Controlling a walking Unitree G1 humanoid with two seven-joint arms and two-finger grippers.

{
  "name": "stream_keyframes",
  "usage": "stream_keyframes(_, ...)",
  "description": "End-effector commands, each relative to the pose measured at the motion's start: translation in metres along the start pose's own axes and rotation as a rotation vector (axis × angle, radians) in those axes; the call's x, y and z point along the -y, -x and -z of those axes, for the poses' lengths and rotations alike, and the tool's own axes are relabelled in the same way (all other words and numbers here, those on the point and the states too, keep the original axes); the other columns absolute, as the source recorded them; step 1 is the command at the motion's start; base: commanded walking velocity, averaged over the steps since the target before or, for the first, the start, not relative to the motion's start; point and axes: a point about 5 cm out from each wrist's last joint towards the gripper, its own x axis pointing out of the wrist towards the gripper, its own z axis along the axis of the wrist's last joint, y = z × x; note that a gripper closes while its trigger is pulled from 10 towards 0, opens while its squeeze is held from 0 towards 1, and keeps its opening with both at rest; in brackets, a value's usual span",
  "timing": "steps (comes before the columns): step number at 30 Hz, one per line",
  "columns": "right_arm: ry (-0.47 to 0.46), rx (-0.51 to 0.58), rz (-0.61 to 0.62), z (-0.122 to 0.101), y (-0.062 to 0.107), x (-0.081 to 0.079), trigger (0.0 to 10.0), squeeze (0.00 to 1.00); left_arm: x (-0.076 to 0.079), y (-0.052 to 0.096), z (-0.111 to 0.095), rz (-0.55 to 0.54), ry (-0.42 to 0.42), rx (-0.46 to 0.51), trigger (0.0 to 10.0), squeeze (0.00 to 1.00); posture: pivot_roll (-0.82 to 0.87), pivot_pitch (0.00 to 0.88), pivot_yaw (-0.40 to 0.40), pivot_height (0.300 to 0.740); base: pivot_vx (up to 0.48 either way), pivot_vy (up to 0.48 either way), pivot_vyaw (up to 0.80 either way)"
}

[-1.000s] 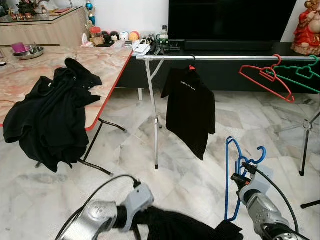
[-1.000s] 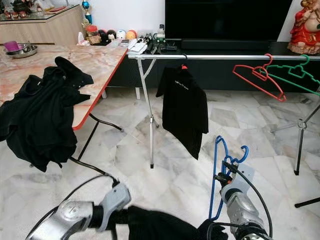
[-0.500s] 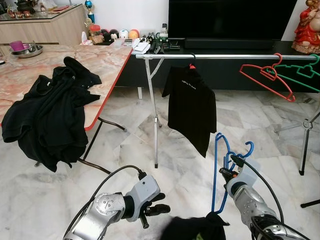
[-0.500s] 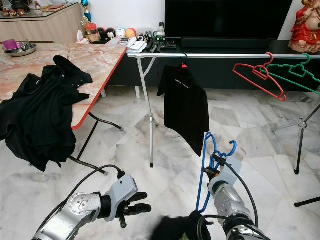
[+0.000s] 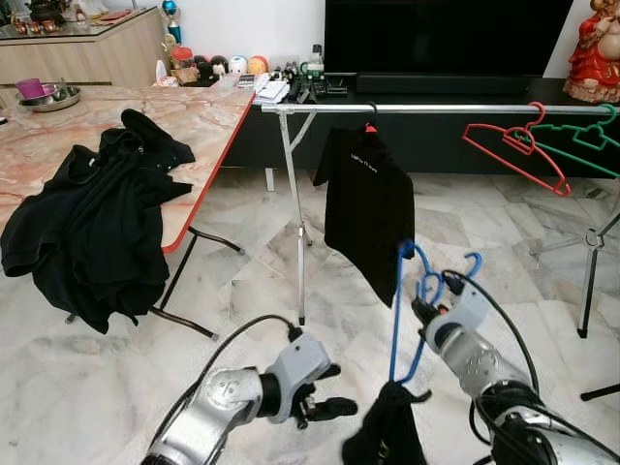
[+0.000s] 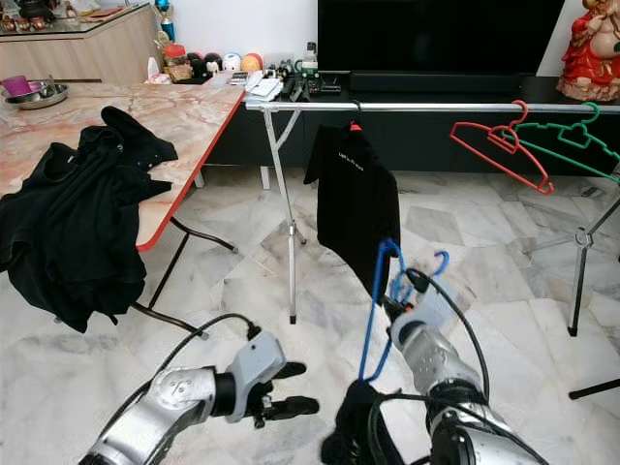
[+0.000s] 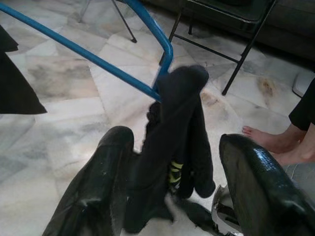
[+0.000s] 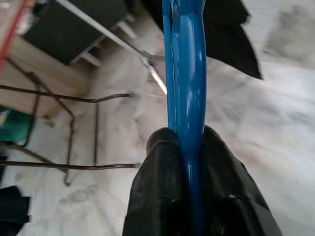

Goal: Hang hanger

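Lower centre of the frame, the right hand [image 5: 423, 308] pinches the blue hanger [image 5: 399, 310]; its black garment [image 5: 385, 438] could slip off. The left hand [image 5: 327, 389] waits spread.

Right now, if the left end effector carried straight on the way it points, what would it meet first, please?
Most likely the black garment dangling from the blue hanger: it hangs between the open fingers of the left end effector, just ahead, though depth is uncertain.
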Motion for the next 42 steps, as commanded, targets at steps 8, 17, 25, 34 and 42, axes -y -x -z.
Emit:
stream_keyframes(8,0.050,-0.014,-0.164,-0.021,0.002,-0.040,10.0,0.00,-0.011,0.003,0.007,-0.094,0.025,0.002,10.0,0.00,0.02,0.059,-0.018,0.740,0.000,0.000,0.00)
stream_keyframes(17,0.077,-0.043,-0.274,-0.031,0.013,-0.072,10.0,0.00,-0.011,-0.004,0.004,-0.080,0.016,0.007,10.0,0.00,0.01,0.042,-0.018,0.740,0.000,0.000,0.00)
stream_keyframes(25,0.097,-0.063,-0.314,-0.024,0.022,-0.088,10.0,0.00,-0.014,-0.009,0.003,-0.093,0.013,0.014,10.0,0.00,0.01,0.028,-0.020,0.740,0.000,0.000,0.00)
stream_keyframes(34,0.096,-0.053,-0.326,-0.027,0.029,-0.095,10.0,0.00,-0.015,-0.013,0.006,-0.108,0.020,0.015,0.0,0.00,0.00,0.023,-0.022,0.740,0.000,0.000,0.00)
stream_keyframes(42,0.088,-0.041,-0.329,-0.031,0.031,-0.097,10.0,0.00,-0.015,-0.014,0.005,-0.101,0.027,0.026,0.0,0.00,0.00,0.028,-0.024,0.740,0.000,0.000,0.00)
